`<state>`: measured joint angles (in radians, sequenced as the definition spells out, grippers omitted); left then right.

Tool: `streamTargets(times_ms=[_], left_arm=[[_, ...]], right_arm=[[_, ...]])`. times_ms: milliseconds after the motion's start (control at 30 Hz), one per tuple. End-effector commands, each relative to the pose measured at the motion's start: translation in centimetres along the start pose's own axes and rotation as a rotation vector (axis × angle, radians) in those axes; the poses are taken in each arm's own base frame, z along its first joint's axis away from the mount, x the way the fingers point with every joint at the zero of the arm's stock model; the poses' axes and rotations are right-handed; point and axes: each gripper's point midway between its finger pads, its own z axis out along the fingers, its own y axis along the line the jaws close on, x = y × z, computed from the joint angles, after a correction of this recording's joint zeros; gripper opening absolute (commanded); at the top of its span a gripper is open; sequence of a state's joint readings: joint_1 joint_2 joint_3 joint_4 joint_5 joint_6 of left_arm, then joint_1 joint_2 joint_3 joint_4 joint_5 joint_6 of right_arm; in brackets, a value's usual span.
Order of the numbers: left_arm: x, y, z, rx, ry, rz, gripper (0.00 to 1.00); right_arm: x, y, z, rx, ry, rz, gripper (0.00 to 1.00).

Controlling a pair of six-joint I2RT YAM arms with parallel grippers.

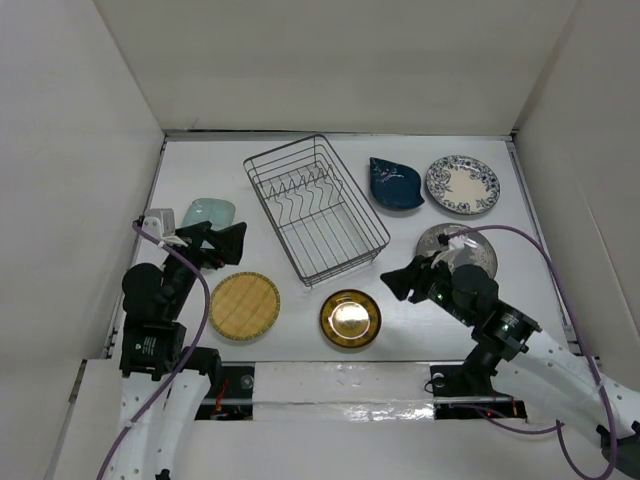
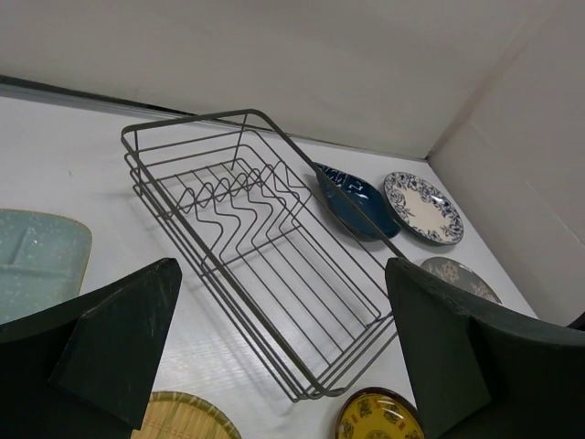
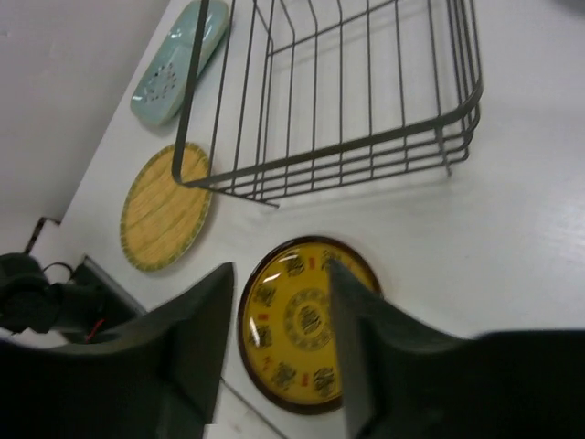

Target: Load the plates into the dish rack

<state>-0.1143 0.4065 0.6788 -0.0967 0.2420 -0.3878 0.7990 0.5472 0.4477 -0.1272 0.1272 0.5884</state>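
The grey wire dish rack [image 1: 316, 206] stands empty mid-table; it also shows in the left wrist view [image 2: 256, 247] and the right wrist view [image 3: 347, 91]. The gold plate [image 1: 350, 318] lies in front of it, the yellow woven plate [image 1: 244, 305] to the left, the mint oblong plate [image 1: 208, 213] at far left. The navy leaf plate [image 1: 394, 184], blue-rimmed white plate [image 1: 462, 184] and grey plate [image 1: 458, 246] lie right of the rack. My left gripper [image 1: 228, 243] is open and empty beside the mint plate. My right gripper [image 1: 398, 278] is open and empty, right of the gold plate [image 3: 306, 320].
White walls enclose the table on three sides. The table's near edge runs just in front of the gold and woven plates. A purple cable loops over the grey plate on the right.
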Motion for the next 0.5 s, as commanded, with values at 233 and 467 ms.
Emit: streamTargets(times_ms=[233,467], left_arm=[[2.2,-0.7,-0.9,0.061,0.049,0.028,0.7],[2.6,-1.2,-1.1,0.087,0.055,0.021,0.0]], right_arm=[[4.8,-1.0,0.0,0.068,0.242,0.104,0.48],[6.3,-2.1,0.2,0.102,0.279,0.142,0.0]])
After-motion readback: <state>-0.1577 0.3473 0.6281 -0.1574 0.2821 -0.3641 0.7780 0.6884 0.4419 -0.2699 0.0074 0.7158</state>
